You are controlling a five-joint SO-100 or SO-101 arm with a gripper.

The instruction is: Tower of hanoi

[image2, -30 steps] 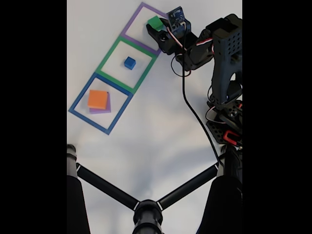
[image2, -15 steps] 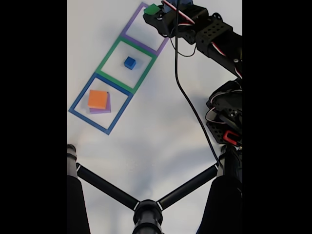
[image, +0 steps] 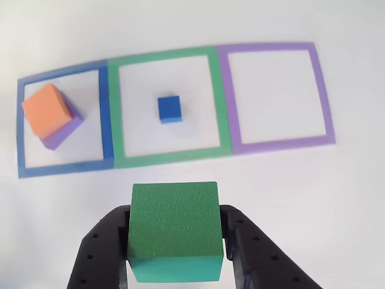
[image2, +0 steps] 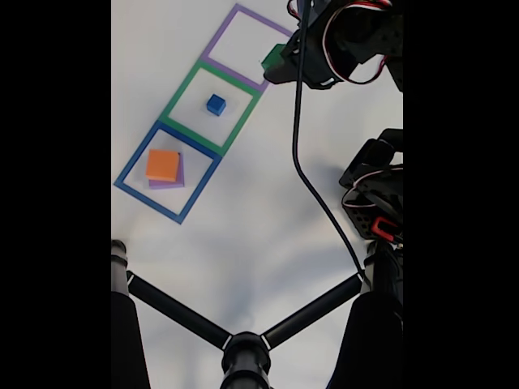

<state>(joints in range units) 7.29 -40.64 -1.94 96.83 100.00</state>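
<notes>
My gripper (image: pixel 174 250) is shut on a green cube (image: pixel 174 229) and holds it in the air, just outside the frames on the near side in the other view. In the fixed view the green cube (image2: pixel 273 57) hangs at the right edge of the purple frame (image2: pixel 229 31), under the black gripper (image2: pixel 280 65). A small blue cube (image: pixel 169 109) (image2: pixel 216 104) lies inside the green frame (image: pixel 222 96). An orange cube (image: pixel 44 109) (image2: pixel 163 164) rests on a purple block (image: pixel 63 132) inside the blue frame (image: pixel 105 120). The purple frame (image: pixel 322 90) holds nothing.
A white table (image2: pixel 243 235) carries the three taped frames in a row. A black tripod-like stand (image2: pixel 243 348) with two angled rods crosses the lower part of the fixed view. The arm's body and a cable (image2: pixel 312 178) occupy the right side.
The arm lifted the green cube out of the purple frame, swung it up toward the top edge, and now carries it back down to the frame's right edge.
</notes>
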